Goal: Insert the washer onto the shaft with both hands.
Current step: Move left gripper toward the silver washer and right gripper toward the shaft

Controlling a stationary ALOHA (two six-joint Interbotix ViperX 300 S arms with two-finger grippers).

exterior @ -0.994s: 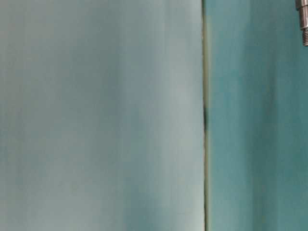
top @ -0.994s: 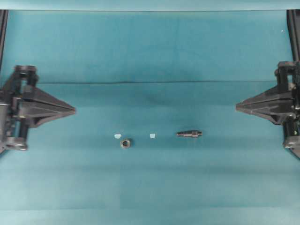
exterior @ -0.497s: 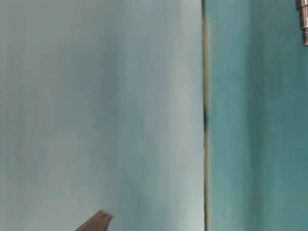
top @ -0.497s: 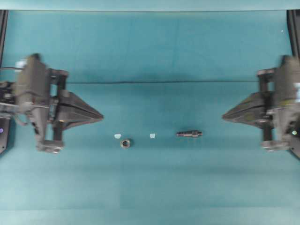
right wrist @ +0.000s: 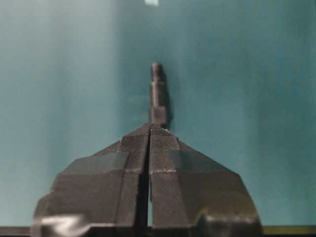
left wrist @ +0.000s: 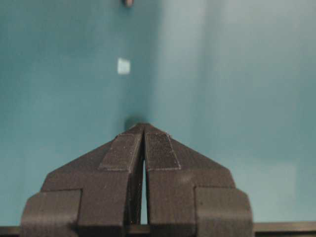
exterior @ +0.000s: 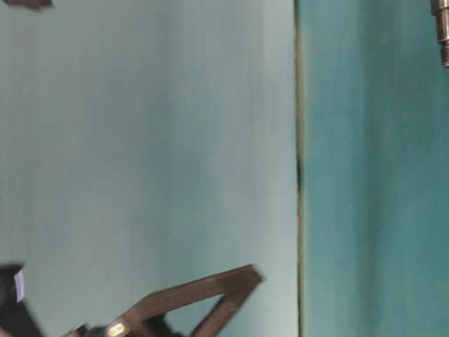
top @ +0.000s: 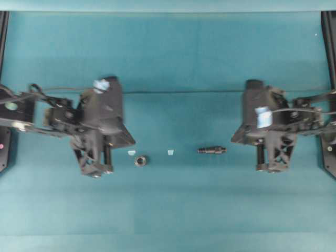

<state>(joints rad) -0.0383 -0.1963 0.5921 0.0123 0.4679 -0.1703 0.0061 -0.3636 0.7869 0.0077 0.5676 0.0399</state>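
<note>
Washer [top: 140, 160]: flat on the teal bench [top: 173, 210], hole upward, free to be lifted; shaft [top: 212, 150]: lying lengthwise to its right, well apart, ungrasped; left hand [left wrist: 143, 129]: fingers pressed together, empty; right hand [right wrist: 150, 129]: likewise together, aimed along the shaft.

A teal desk [top: 173, 210] carries four small things in a rough row near its middle. The washer [top: 140, 160] lies flat, just beside a pale tape scrap [top: 131, 153]. A second scrap [top: 170, 152] sits between the washer and the shaft [top: 212, 150], which lies on its side.
</note>
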